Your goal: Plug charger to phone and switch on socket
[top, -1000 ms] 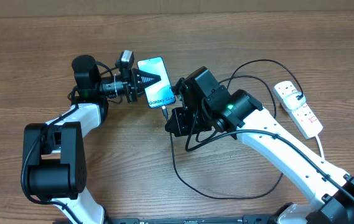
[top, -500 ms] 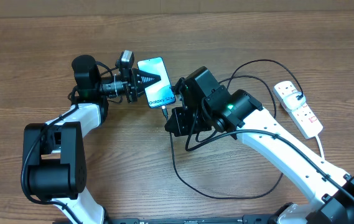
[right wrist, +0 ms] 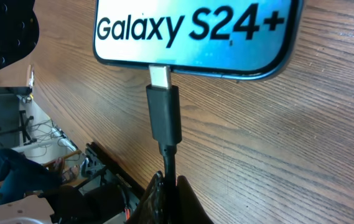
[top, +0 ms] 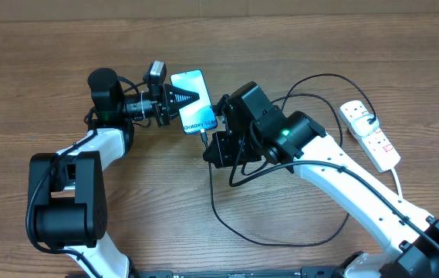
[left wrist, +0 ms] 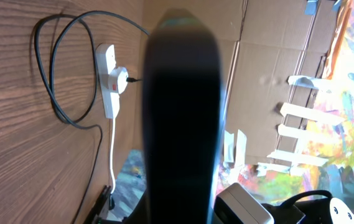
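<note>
The phone (top: 194, 104) is held tilted above the table, its light blue screen showing "Galaxy S24+" (right wrist: 192, 28). My left gripper (top: 182, 97) is shut on the phone's left edge; in its wrist view the phone (left wrist: 181, 118) is a dark blur filling the middle. My right gripper (right wrist: 169, 186) is shut on the charger cable just behind its black connector (right wrist: 164, 115), whose metal tip meets the phone's bottom port. The charger (top: 227, 220) loops over the table to a plug in the white socket (top: 369, 135), also in the left wrist view (left wrist: 109, 78).
The socket's white cord (top: 398, 181) runs toward the front right. My right arm (top: 342, 181) crosses the table's middle right. Cardboard walls (left wrist: 270, 74) stand beyond the table.
The cable loop below the right gripper has shifted slightly left. The grippers and phone have barely moved.
</note>
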